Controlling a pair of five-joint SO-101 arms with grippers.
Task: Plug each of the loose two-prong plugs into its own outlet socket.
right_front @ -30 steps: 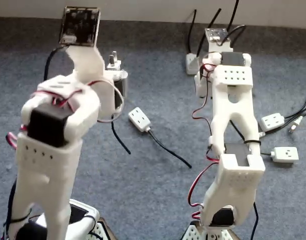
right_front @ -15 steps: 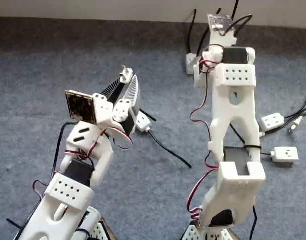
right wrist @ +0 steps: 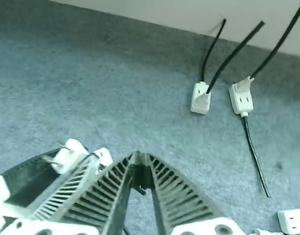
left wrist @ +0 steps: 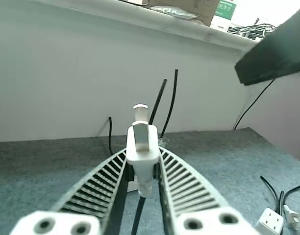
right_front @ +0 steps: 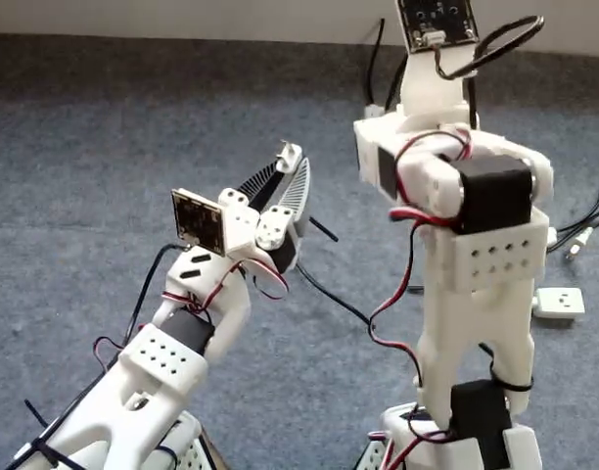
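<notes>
So the left tool (left wrist: 143, 161) is pinching a white plug (left wrist: 141, 144) between its ribbed fingers (left wrist: 182, 178), prongs pointing up. In the high view the plug (right_front: 290, 155) is up in the air over the grey carpet (right_front: 104, 196), left of the raised right arm. A black cord (right_front: 334, 294) runs across the carpet below it. The right tool (right wrist: 138, 159) is pressed together at the tips and hangs above the carpet, just beside the left tool and its plug (right wrist: 66, 151). Over by the wall (right wrist: 189, 12) there's a socket (right wrist: 200, 98) and near it a second socket (right wrist: 241, 97), each with a black cord heading up toward the wall. A third socket (right_front: 559, 303) lies on the carpet off to the right, beside the right arm, with a few more cords near it.
</notes>
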